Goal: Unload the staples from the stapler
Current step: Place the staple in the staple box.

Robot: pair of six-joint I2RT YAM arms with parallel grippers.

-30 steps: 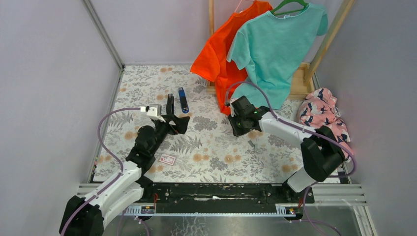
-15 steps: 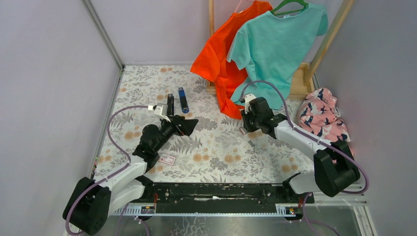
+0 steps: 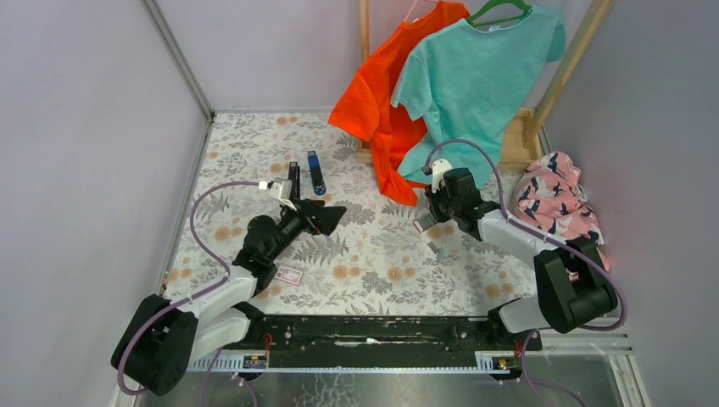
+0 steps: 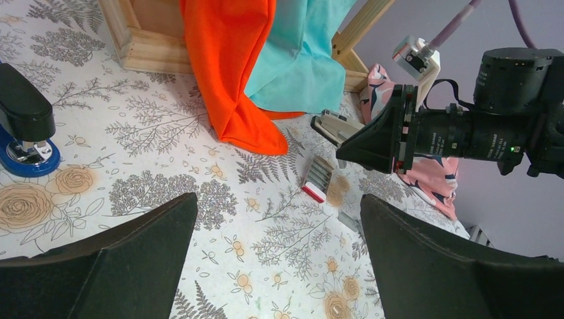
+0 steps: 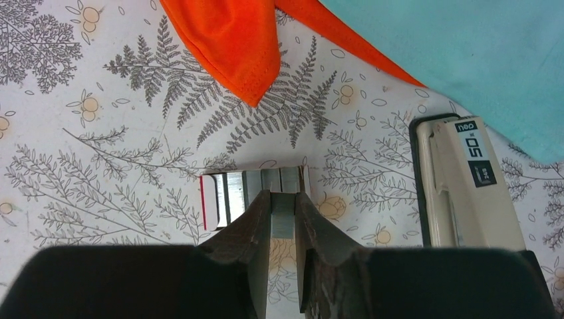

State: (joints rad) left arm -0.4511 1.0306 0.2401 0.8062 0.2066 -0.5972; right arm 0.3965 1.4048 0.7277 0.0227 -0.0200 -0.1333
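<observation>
the stapler [image 3: 292,180] lies toward the table's [image 3: 365,254] 3 o'clock, by my right gripper; which end is its nose, i can't tell. the blue bar [image 3: 316,172] sits well apart toward 11 o'clock. the staples [image 5: 236,193] lie just beside the stapler, my right gripper [image 5: 282,206] pinched on one strip. my left gripper [image 4: 278,203] gapes wide.

Left end effector [image 4: 278,212] gapes wide; right end effector [image 5: 282,203] nearly closed.

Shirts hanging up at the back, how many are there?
2. A bright orange T-shirt hangs at the back, on the left of the pair. A teal T-shirt hangs just right of it and overlaps it. Another could be hidden behind them.
</observation>
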